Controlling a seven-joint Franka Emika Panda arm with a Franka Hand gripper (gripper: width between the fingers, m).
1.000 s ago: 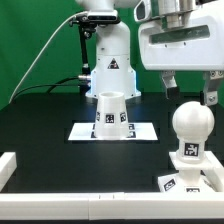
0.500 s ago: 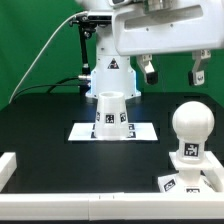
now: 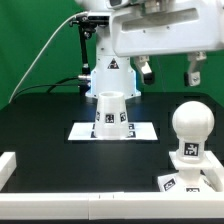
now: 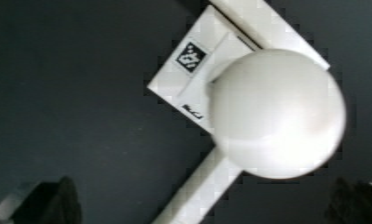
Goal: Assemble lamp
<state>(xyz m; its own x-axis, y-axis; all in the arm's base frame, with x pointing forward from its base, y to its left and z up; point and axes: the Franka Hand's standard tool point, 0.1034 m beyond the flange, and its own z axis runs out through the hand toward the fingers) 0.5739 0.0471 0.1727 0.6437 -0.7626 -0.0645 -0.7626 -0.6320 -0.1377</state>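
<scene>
The ball-shaped bulb point(image 3: 190, 124) stands upright on the square stepped base point(image 3: 186, 178) at the exterior view's right front. The tapered cone shade point(image 3: 107, 112) stands on the marker board point(image 3: 140, 131) in the middle. My gripper point(image 3: 170, 72) hangs open and empty well above the table, up and to the exterior view's left of the bulb. In the wrist view the bulb point(image 4: 272, 110) and a tagged corner of the base point(image 4: 193, 62) lie below. The dark fingertips point(image 4: 50, 200) stand wide apart at the frame's edge.
A white raised rim point(image 3: 70, 185) runs along the table's front, with a white block point(image 3: 8, 165) at its left end. The rim also shows as a white strip in the wrist view point(image 4: 209, 185). The robot's base point(image 3: 110, 70) stands behind the shade.
My gripper has moved to the exterior view's left and slightly up, away from above the bulb. The lamp parts have not moved.
</scene>
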